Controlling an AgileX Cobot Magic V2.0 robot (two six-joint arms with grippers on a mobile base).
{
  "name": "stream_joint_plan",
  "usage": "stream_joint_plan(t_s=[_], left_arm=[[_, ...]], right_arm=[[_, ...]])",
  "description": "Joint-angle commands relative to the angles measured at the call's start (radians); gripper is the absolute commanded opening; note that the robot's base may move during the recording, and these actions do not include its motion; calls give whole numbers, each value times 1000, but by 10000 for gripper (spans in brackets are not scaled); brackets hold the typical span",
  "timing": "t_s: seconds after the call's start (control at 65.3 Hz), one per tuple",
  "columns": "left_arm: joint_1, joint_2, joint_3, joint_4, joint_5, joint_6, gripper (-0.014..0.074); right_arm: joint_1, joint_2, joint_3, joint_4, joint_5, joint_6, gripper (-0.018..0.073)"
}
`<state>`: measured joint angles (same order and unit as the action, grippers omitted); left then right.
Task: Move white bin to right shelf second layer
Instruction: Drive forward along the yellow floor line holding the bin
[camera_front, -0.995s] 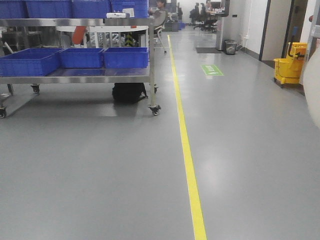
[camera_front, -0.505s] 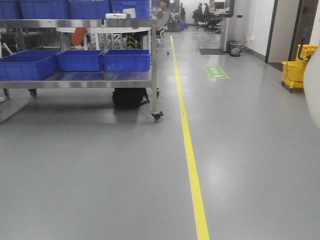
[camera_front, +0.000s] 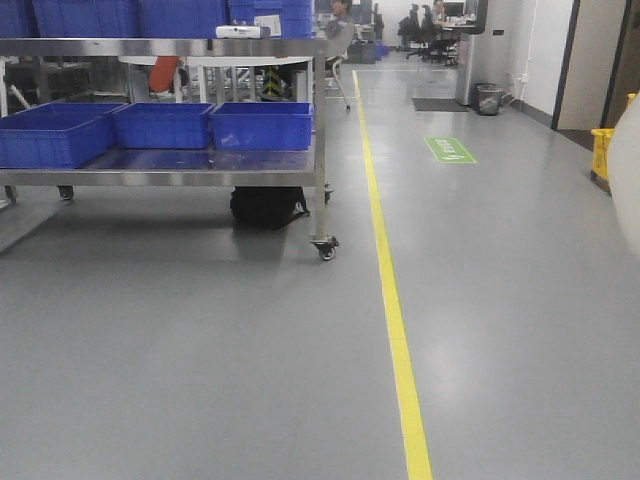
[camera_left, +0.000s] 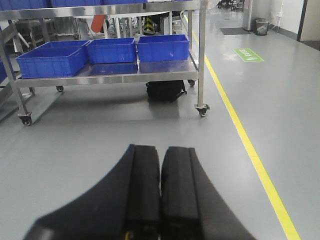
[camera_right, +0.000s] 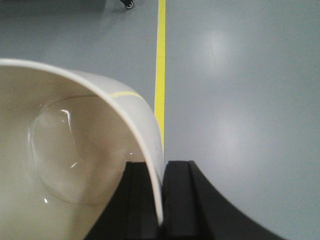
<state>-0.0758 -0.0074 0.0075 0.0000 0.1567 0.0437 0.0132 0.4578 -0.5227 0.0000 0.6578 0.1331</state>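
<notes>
The right tool (camera_right: 161, 200) pinches the glossy cream-white plastic bin (camera_right: 65, 150) by its wall; the left tool (camera_left: 160, 190) is closed and empty. The wheeled steel cart (camera_front: 200, 179) has drifted rightward in the front view, so the base seems to be turning. The right shelf is in view.

Nothing legible shows: the green floor sign (camera_front: 450, 149), just right of the yellow line (camera_front: 395, 300), bears white marks too small and blurred to read in either the front or left wrist view.
</notes>
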Motion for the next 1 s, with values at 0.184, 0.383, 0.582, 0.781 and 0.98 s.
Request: stream_joint_plan(t_s=[0.184, 0.383, 0.582, 0.781, 0.98], left_arm=[[-4, -16, 37, -6, -85, -5, 85], [-4, -16, 37, -6, -85, -5, 85], [-4, -16, 37, -6, -85, -5, 85], [-4, -16, 37, -6, -85, -5, 85], [-4, -16, 37, -6, -85, -5, 85]], right_arm=[[-4, 3, -31, 0, -92, 4, 76], [-4, 3, -31, 0, -92, 4, 76], [-4, 3, -31, 0, -92, 4, 76], [-4, 3, -31, 0, -92, 4, 76], [-4, 3, -31, 0, -92, 4, 76]])
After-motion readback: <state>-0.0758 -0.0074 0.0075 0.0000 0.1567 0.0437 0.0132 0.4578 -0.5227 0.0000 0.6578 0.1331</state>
